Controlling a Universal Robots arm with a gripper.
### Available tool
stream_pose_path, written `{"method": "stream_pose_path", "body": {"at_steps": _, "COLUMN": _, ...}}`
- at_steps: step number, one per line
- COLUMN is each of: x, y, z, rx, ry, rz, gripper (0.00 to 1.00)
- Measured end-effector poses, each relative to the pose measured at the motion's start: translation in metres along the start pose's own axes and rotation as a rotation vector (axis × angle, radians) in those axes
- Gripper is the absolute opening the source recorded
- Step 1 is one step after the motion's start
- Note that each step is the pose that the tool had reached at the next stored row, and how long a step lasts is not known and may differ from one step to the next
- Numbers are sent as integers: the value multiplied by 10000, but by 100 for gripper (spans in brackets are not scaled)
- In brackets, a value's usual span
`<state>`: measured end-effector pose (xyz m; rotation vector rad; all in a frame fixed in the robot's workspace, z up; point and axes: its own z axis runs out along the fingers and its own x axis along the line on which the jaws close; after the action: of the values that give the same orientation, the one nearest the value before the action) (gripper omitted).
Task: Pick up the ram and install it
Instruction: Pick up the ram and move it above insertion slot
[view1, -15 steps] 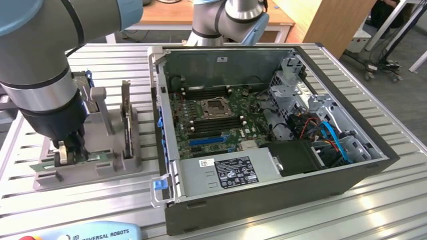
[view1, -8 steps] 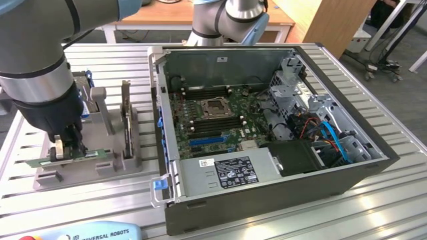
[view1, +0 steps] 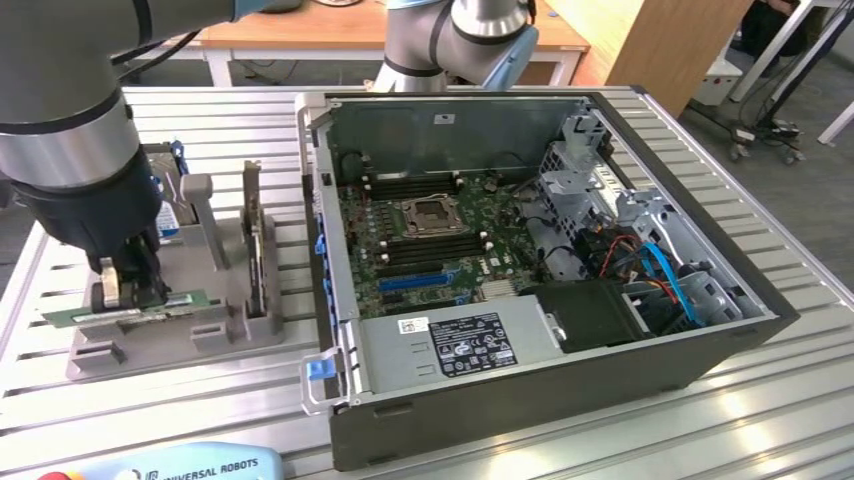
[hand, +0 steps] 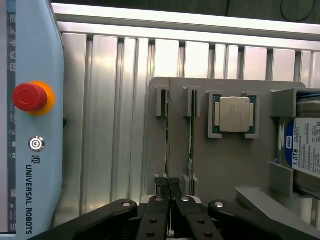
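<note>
The fingers (hand: 176, 190) of the gripper (hand: 169, 184) are clenched on the ram (hand: 168, 125), which is held on edge above the grey holder (hand: 225, 170), over the slot nearest its edge. It looks gripped and already lifted, and installing it in the computer case (view1: 561, 400) beside the holder is left. The holder carries one spare stick (hand: 191, 135), one CPU (hand: 235, 114) and one hard drive (hand: 306, 150)

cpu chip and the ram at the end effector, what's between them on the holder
Between the ram and the CPU chip stands a second stick on edge in its own slot, seen in the wrist view.
</note>
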<state>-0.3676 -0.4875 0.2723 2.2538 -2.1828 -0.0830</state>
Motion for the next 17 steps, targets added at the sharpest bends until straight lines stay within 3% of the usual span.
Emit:
{"method": "stream_pose_path", "body": {"at_steps": 8, "x": -6, "y": 6, "z": -162, "rx": 0, "ry": 0, "rz": 0, "gripper": 12}}
{"method": "stream_pose_path", "body": {"at_steps": 17, "x": -9, "y": 10, "z": -266, "rx": 0, "ry": 0, "rz": 0, "gripper": 12}}
